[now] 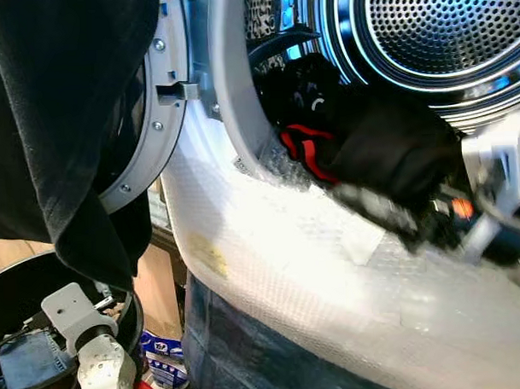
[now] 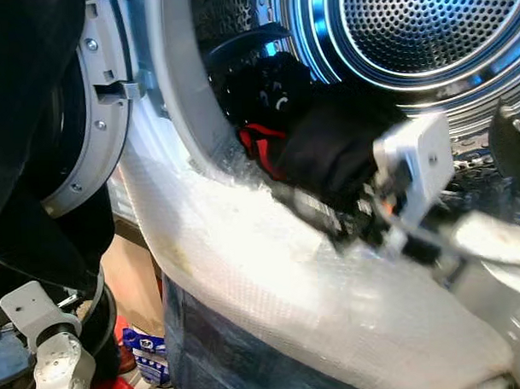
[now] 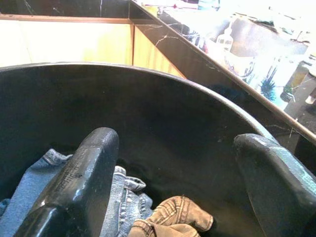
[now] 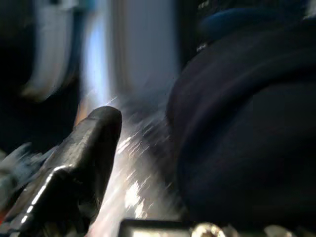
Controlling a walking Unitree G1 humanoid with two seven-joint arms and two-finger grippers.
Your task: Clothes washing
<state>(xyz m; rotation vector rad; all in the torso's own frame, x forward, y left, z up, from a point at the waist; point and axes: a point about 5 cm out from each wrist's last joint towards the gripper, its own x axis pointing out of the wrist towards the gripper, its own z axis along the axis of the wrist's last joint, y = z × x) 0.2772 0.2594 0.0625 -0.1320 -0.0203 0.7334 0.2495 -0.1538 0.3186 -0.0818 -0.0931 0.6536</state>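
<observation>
We're right up at the washing machine (image 1: 270, 245), its front draped in white bubble wrap, and the perforated steel drum (image 1: 442, 26) gleams blue at the back. Our right gripper (image 1: 389, 211) is at the mouth of the drum, pressed against a dark garment (image 1: 395, 151) that bulges over the lip of the opening. In the right wrist view one black finger (image 4: 86, 148) lies on the shiny wrap beside that dark cloth, which hides the other side, so we cannot tell whether the fingers are closed on it or merely alongside (the picture is blurred). Just behind the dark garment, inside the drum, sits a black piece with red trim (image 1: 305, 150), and another black item with small white marks (image 1: 303, 90) lies above it.

On our left, a large black cloth (image 1: 61, 125) hangs in front of the open round door (image 1: 155, 113) and covers much of it.

Down low, our left gripper (image 3: 173, 168) hangs over a black basket (image 3: 163, 113). Its two fingers (image 3: 84, 177) stand well apart with nothing between them. Inside the basket we see blue denim (image 3: 123, 197) and a small tan garment (image 3: 173, 217) lying against it. Beyond the basket rim there's a wooden panel and a dark marble counter with bottles on it. From the head camera the same basket (image 1: 16, 297) shows beside the machine, denim inside.
</observation>
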